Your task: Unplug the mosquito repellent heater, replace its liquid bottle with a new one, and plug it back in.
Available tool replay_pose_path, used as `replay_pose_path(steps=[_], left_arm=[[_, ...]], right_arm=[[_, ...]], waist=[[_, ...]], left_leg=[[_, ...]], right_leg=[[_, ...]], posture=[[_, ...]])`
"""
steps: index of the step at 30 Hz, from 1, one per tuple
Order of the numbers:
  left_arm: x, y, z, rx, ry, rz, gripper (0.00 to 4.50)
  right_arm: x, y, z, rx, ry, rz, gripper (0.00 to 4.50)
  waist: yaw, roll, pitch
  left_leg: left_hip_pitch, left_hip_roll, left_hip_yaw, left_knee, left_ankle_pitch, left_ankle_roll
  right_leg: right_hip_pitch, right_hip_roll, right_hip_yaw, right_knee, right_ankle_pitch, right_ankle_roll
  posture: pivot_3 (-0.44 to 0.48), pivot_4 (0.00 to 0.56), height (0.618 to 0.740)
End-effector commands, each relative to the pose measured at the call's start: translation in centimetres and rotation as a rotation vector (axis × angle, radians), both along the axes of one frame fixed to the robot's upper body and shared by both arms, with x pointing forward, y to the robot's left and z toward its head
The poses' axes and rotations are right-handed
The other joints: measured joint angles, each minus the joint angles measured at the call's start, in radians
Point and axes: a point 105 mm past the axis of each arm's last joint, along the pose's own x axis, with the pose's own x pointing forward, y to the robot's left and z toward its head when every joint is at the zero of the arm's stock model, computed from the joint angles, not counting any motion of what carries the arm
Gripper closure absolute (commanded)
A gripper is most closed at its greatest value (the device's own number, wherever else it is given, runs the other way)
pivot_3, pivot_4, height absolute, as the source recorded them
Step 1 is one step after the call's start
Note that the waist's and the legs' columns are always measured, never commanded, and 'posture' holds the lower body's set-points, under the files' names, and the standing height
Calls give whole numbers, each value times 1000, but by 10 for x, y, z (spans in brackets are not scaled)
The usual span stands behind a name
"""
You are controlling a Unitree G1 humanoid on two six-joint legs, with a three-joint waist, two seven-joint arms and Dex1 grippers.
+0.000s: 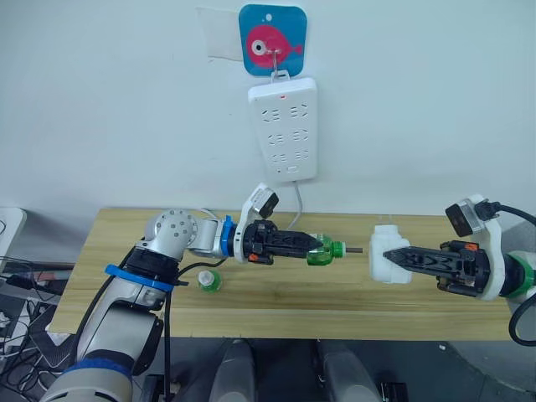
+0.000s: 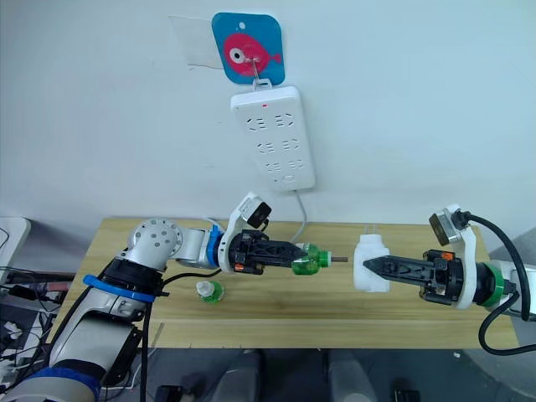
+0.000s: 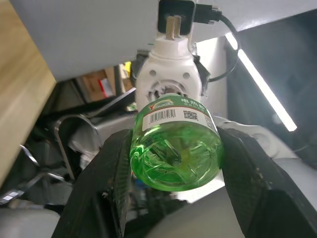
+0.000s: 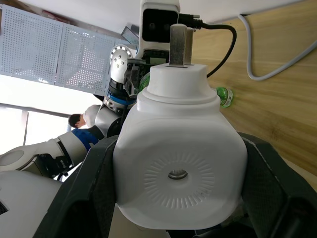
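The mosquito repellent heater [image 1: 389, 254], a small white unit with two metal prongs [image 4: 178, 43], is held above the wooden table [image 1: 335, 301]; my right gripper [image 1: 394, 255] is shut on it. My left gripper [image 1: 316, 247] is shut on a green liquid bottle [image 1: 322, 250], held sideways. The bottle's wick [image 1: 355, 249] points at the heater, a small gap short of it. In the left wrist view the bottle [image 3: 176, 144] sits between my fingers [image 3: 114, 183] with the heater [image 3: 170, 74] straight beyond it. A second green bottle [image 1: 208, 281] stands on the table under my left arm.
A long white power strip [image 1: 283, 128] hangs on the wall from a blue fish hook [image 1: 272, 40], its cable [image 1: 297, 201] dropping onto the table. A person in a light top shows far off in the right wrist view.
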Motion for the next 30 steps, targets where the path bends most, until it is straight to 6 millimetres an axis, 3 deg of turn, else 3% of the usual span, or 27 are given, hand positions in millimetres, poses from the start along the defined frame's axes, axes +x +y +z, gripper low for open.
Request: replay_pose_path(steps=[1,4,6,10,15,30], left_arm=[[-6,2,15,-52,-19,-37,2253],[-5,4,14,-43,-33,-18,2253],[-1,6,12,-28,-49,18,2253],[1,8,5,-1,-84,55,2253],[3,0,8,-43,-164,93,2253],[-11,2,4,-34,-176,65,2253]], right_arm=[[-3,-8,9,-6,-20,-15,1542],[-2,-24,4,-53,20,-89,1542],[12,-46,-11,-185,41,-232,1542],[40,-93,-58,-670,21,-455,1542],[53,-129,-105,-988,57,-530,1542],[83,-152,-147,-1052,160,-529,1542]], waist=[[0,0,0],[5,0,0],[5,0,0],[2,-1,0],[3,-1,1],[7,-1,6]], left_leg=[[0,0,0,0,0,0],[0,0,0,0,0,0],[0,0,1,1,0,0],[1,-1,2,1,0,0],[0,-1,3,0,2,-3],[0,-1,6,0,2,-4]], right_leg=[[0,0,0,0,0,0],[0,0,0,0,0,0],[0,-1,1,0,0,0],[0,-1,2,0,0,1],[-1,-1,3,0,0,1],[-1,-2,5,-1,1,1]], posture=[[69,274,740],[75,276,740],[82,277,740],[79,277,740],[85,277,740],[123,292,740]])
